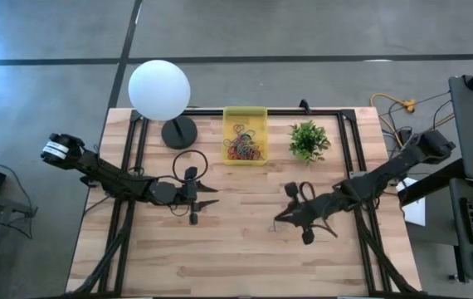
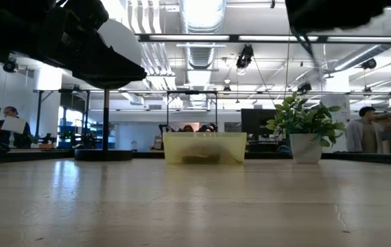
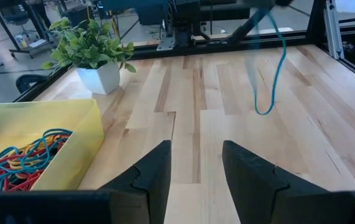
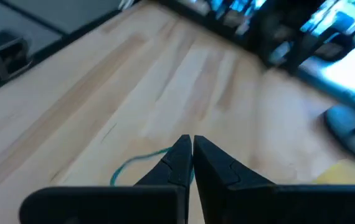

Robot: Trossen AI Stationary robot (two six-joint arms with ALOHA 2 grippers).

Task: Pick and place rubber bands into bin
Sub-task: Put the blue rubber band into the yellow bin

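The yellow bin (image 1: 245,134) sits at the tabletop's (image 1: 236,257) far edge, between the globe lamp (image 1: 159,90) and a small potted plant (image 1: 309,140), with a tangle of rubber bands (image 1: 243,146) inside. The right tool (image 4: 192,151) is pinched together on a teal band (image 4: 137,163) above mid-tabletop; the left tool (image 3: 195,163) hangs with fingers apart. No writing is readable.

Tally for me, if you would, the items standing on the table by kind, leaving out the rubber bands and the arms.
Globe lamp: 1
Yellow bin: 1
Potted plant: 1
Total: 3
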